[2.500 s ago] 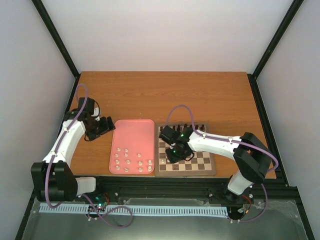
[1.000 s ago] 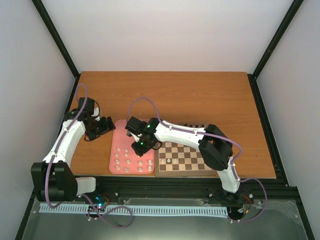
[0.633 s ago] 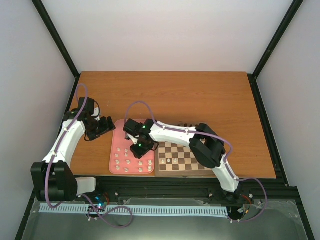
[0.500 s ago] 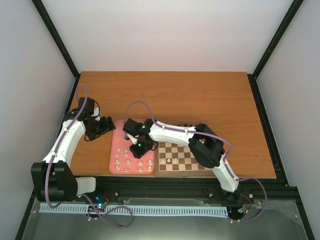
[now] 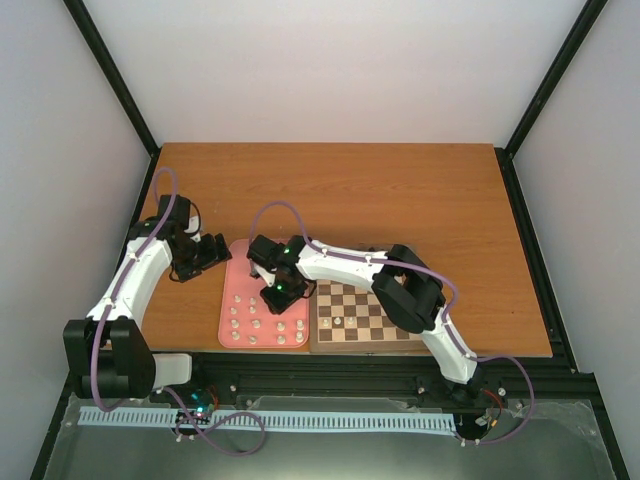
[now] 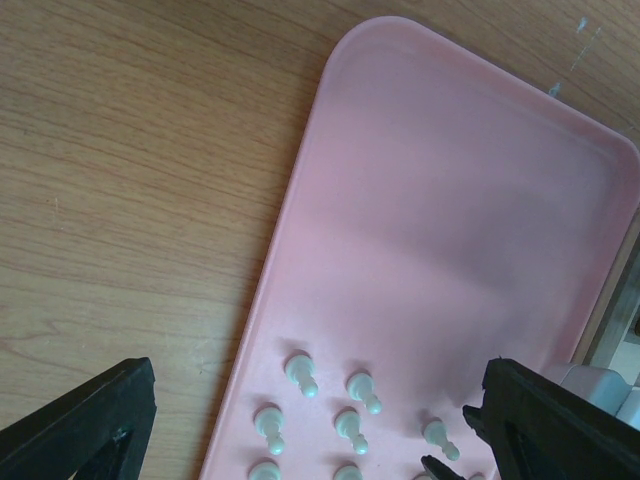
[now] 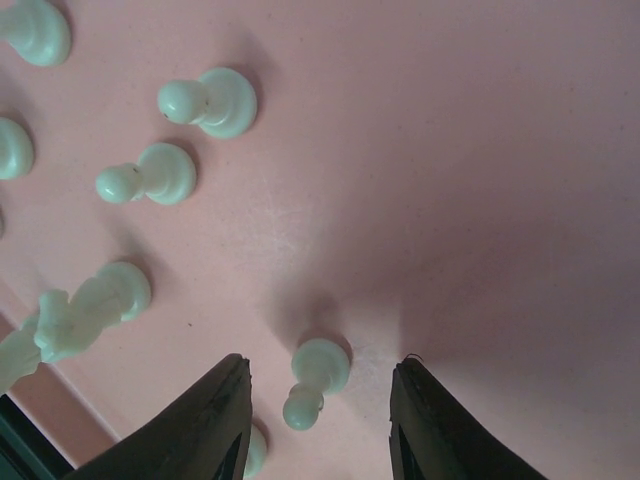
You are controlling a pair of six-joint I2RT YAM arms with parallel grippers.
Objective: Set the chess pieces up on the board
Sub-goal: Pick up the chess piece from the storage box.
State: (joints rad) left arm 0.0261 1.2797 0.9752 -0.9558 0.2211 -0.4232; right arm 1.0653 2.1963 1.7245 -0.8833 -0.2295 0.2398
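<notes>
Bright, even diffuse light from overhead, no glare. Top cam sharp. Wrist cams softer; chess pieces throw faint soft shadows on pink tray, frame edges slightly OOF.

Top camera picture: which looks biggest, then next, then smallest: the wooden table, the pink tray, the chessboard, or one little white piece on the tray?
1. Table
2. Chessboard, a bit bigger than the tray, though partly covered
3. Pink tray
4. White piece, tiny
</notes>
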